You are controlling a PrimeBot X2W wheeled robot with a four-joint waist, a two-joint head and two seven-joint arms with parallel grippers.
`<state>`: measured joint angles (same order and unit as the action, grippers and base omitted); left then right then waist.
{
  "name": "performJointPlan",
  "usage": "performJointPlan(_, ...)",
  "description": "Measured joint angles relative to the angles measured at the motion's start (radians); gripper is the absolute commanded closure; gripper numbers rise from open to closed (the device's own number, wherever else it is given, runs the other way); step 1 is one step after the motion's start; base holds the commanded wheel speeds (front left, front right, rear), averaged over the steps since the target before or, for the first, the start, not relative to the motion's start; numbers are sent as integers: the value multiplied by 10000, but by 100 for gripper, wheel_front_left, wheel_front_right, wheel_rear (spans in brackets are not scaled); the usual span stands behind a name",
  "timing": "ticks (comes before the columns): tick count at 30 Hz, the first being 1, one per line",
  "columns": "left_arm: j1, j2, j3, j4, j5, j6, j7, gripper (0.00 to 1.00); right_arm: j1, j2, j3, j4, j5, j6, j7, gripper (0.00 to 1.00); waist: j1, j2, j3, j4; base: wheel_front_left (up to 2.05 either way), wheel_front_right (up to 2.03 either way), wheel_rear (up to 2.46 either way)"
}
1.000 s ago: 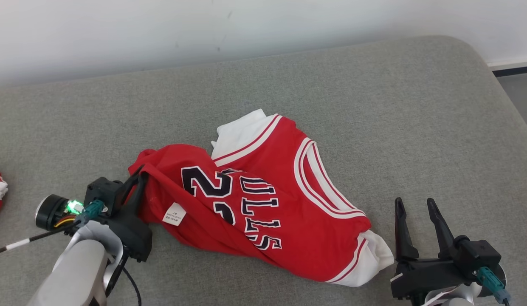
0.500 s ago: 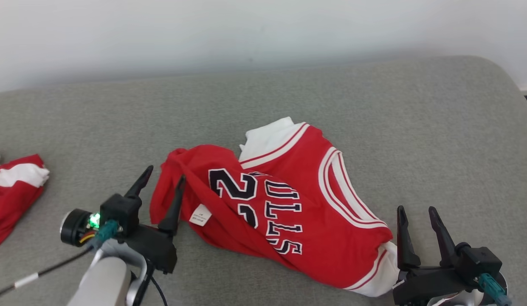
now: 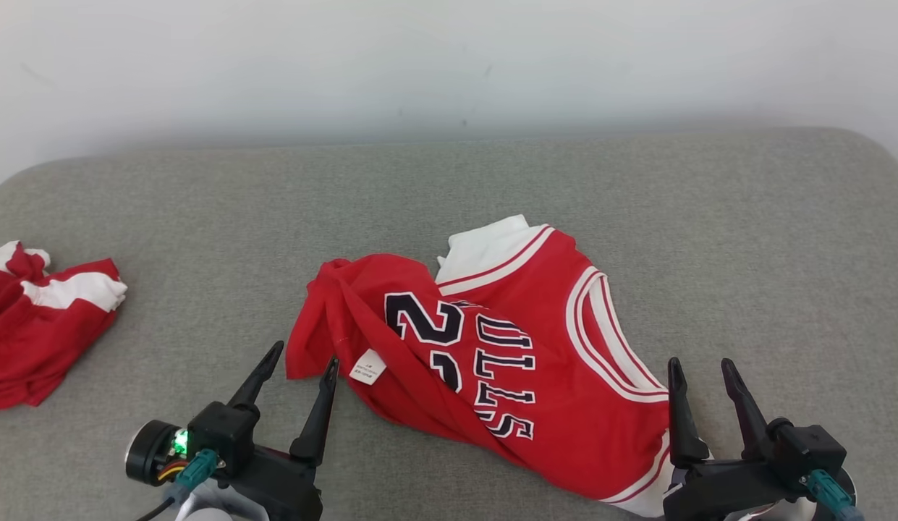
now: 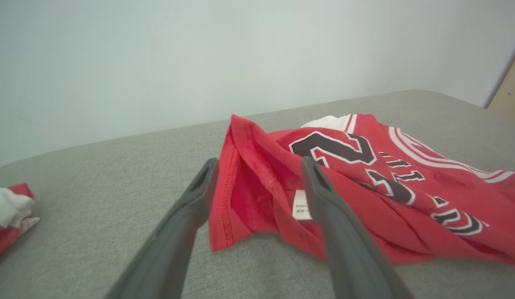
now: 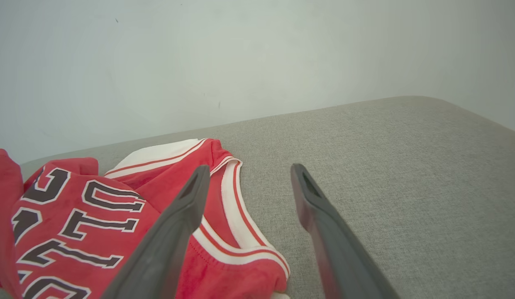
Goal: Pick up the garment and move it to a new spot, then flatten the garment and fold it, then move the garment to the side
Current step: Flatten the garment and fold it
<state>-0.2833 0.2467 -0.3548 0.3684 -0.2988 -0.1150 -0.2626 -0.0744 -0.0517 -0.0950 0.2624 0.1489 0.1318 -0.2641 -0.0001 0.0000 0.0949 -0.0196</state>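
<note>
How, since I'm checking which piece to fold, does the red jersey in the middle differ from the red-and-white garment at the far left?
The jersey shows dark numerals and lettering; the left garment shows no print. The jersey lies loosely spread, a white tag turned out; the left garment is bunched into a heap, cut by the picture's edge. Both are red with white trim and rest on the grey cushion.

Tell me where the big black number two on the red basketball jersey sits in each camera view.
Head view: the black number two sits just left of centre on the red basketball jersey.
Left wrist view: number two is right of centre, in the upper half.
Right wrist view: number two is at the far left, partly folded.
Shared landmark: the white striped armhole trim.
</note>
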Motion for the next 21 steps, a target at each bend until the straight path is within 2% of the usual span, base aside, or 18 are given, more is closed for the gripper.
performJointPlan(21,-770,48,12,1962,-479,-161,0,0,-91,0,0,-132,-2,0,0,0,1,1,525,-1207,0,0,0)
